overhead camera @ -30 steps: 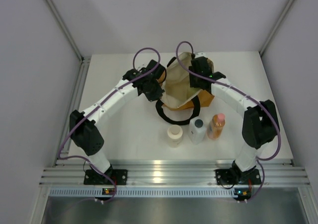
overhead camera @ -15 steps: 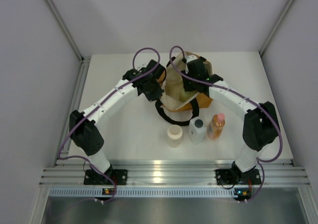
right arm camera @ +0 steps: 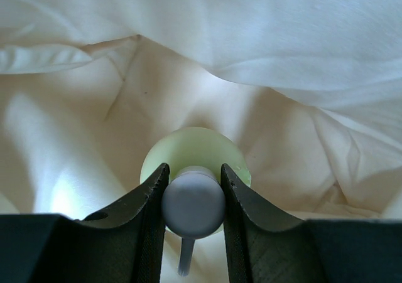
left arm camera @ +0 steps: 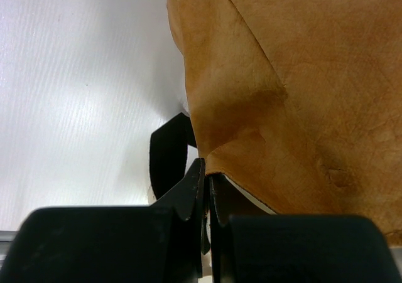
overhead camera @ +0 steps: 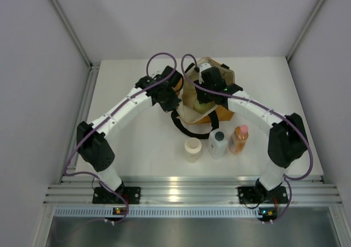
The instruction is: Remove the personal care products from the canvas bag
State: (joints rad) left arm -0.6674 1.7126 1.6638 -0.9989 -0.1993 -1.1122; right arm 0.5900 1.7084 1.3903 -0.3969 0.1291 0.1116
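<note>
The mustard-tan canvas bag (overhead camera: 219,111) lies at the back middle of the table, its cream-lined mouth open. My left gripper (overhead camera: 174,100) is shut on the bag's left rim (left arm camera: 217,164), next to a black handle (left arm camera: 168,152). My right gripper (overhead camera: 204,101) reaches into the bag and is shut on the white cap (right arm camera: 193,202) of the yellow-green bottle (right arm camera: 188,148), which stands in the cream lining (right arm camera: 264,51). In front of the bag stand the cream bottle (overhead camera: 192,149), the white bottle with dark cap (overhead camera: 218,143) and the orange bottle with pink cap (overhead camera: 238,138).
A black loop handle (overhead camera: 190,131) lies on the table between the bag and the three bottles. The table's metal front rail (overhead camera: 186,192) runs along the near edge. Grey walls close in the left, right and back.
My right gripper has moved left across the bag's mouth. The left arm and the three bottles on the table have not moved.
</note>
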